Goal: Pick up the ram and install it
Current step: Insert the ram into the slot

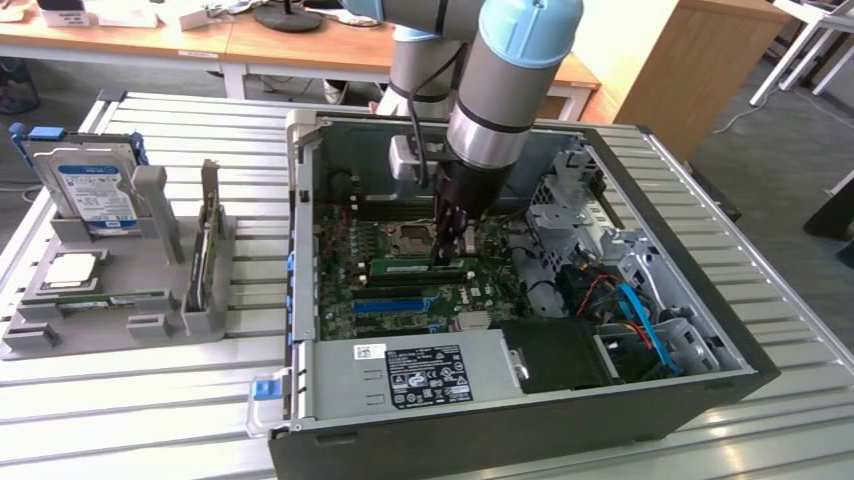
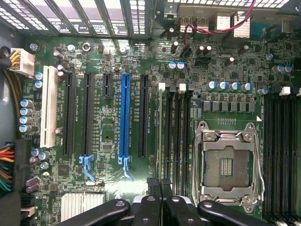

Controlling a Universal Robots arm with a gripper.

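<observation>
Closest to me in the exterior view is the power supply [image 1: 420,375], at the front of the open computer case [image 1: 534,440]. Behind it on the motherboard [image 1: 354,270], the ram [image 1: 414,267] stands on edge in a slot just beside the open processor socket [image 1: 407,238]. The gripper [image 1: 454,252] is down on it. My wrist view shows the fingertips [image 2: 153,187] pinched together on the thin green stick. Farther back, on the exterior view's left, a hard drive [image 1: 96,195] stands in a grey rack [image 1: 80,335].

Soft, even daylight – the slatted table [image 1: 134,420] gleams pale, the case [image 1: 534,440] interior sits shadowed (the motherboard [image 2: 106,136] evenly lit up close, glare beside its heatsink [image 2: 82,206]).
</observation>
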